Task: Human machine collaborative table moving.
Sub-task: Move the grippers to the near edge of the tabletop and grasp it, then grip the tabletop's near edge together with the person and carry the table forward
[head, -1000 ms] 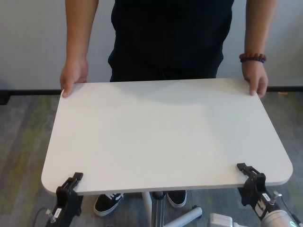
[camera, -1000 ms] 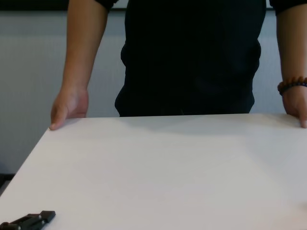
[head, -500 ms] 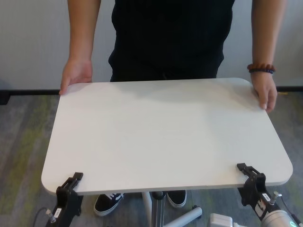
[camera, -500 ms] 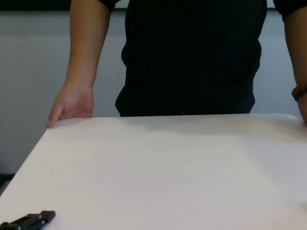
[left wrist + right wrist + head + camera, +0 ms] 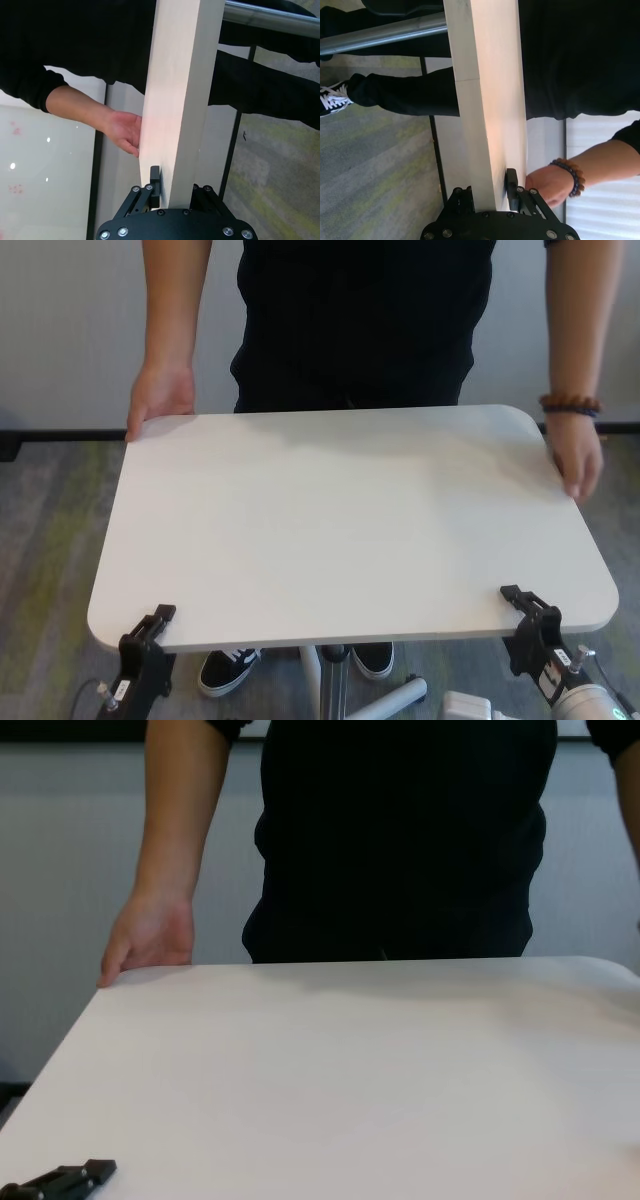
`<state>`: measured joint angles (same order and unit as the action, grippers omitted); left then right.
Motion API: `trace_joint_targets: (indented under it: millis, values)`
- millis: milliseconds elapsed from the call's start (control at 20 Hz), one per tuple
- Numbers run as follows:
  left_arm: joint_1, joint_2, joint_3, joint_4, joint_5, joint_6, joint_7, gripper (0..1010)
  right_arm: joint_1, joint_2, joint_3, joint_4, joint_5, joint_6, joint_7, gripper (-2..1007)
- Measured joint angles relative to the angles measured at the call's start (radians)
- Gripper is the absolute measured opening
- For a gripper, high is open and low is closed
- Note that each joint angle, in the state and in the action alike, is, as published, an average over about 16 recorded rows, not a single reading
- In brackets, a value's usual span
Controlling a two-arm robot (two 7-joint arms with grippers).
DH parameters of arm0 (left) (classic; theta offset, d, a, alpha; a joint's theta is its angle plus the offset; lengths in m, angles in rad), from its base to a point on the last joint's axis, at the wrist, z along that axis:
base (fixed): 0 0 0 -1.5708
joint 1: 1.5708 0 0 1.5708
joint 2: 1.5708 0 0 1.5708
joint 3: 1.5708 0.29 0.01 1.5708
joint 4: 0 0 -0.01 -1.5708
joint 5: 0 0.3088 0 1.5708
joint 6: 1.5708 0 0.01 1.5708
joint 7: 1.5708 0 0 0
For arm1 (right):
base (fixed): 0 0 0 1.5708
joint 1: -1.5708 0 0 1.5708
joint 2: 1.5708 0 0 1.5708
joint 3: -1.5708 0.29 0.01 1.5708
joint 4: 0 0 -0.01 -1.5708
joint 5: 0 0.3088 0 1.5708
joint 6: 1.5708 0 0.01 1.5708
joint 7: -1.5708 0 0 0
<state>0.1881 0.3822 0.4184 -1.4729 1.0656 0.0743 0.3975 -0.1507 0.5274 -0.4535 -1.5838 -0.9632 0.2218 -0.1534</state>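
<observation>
Since the earlier frames, the person's braceleted hand (image 5: 577,455) has slid off the far corner and now rests at the right edge of the wide white rectangular tabletop (image 5: 350,525), fingers against it. His other hand (image 5: 158,398) rests at the far left corner, fingertips on the edge. From my end, the black left gripper (image 5: 150,628) is clamped on the near left edge and the black right gripper (image 5: 527,608) on the near right edge. The table stands over grey carpet (image 5: 45,530), between the person in the black shirt (image 5: 360,320) and my robot.
</observation>
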Motion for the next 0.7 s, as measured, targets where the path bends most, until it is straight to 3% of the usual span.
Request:
trace_joint_targets:
  millis: [350,700]
  values:
    - [0.028,0.012,-0.016,-0.046,-0.002,0.018,-0.033,254,-0.025,0.003,0.012,-0.026,-0.014,0.002,-0.009,264]
    - [0.066,0.037,-0.037,-0.136,-0.003,0.034,-0.085,253,-0.069,0.017,0.044,-0.095,-0.028,0.012,-0.013,262]
